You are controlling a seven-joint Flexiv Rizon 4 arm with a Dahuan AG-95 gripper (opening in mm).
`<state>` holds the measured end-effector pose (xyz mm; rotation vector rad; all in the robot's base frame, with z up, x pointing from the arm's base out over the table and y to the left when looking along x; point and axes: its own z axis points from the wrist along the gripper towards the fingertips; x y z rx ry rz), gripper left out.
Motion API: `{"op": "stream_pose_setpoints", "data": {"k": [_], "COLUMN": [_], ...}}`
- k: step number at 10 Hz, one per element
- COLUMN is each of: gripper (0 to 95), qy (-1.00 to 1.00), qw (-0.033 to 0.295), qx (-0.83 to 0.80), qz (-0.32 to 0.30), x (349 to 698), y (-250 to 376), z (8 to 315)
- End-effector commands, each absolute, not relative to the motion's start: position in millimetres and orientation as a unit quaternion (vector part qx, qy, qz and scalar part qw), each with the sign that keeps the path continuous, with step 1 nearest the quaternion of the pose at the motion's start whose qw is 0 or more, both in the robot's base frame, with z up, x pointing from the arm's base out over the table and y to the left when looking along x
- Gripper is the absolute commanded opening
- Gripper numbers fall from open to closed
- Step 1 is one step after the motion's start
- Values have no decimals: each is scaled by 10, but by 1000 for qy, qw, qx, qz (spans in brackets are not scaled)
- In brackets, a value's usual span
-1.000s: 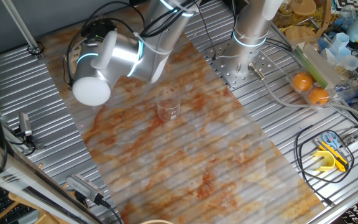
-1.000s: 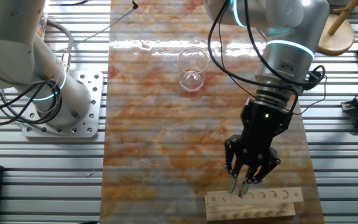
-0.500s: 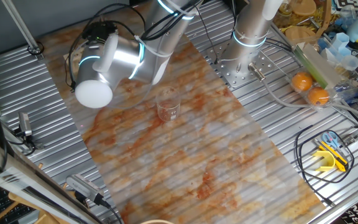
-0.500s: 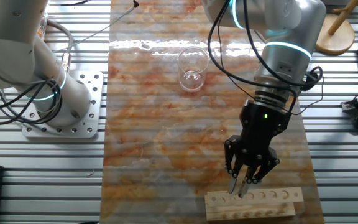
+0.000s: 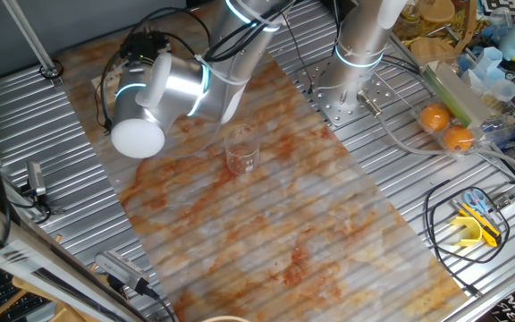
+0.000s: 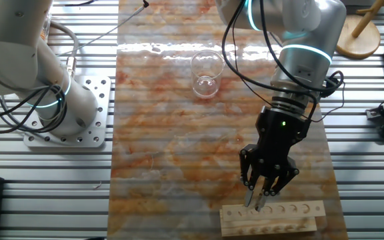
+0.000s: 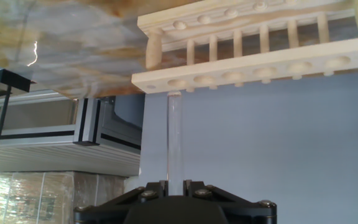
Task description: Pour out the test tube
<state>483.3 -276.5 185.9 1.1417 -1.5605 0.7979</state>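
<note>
Pincer (image 6: 261, 199) of mine closed on the test tube (image 7: 174, 137), held upright above the wooden rack (image 6: 272, 219) so it can go down into a hole.

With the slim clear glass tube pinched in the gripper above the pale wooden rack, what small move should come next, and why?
Probably a small shift to line it up with the hole. In the hand view the slim clear glass tube runs from the gripper to the pale wooden rack, its far end at a hole. Once lined up, lower it into the hole.
</note>
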Motion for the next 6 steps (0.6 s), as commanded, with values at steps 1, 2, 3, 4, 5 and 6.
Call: {"op": "stream_pose_setpoints", "data": {"k": [1, 2, 3, 4, 5, 6], "gripper": [0, 0, 0, 0, 0, 0], "qy": [-643, -643, -643, -642, -642, -641], "qw": [502, 502, 502, 501, 501, 501], "qx": [473, 473, 473, 473, 473, 473], "qz": [332, 333, 334, 336, 338, 339], "x": [4834, 4833, 4834, 4832, 4831, 4832], "y": [-2779, -2779, -2779, -2780, -2781, -2781], "z": [1834, 1822, 1816, 1800, 1789, 1782]}}
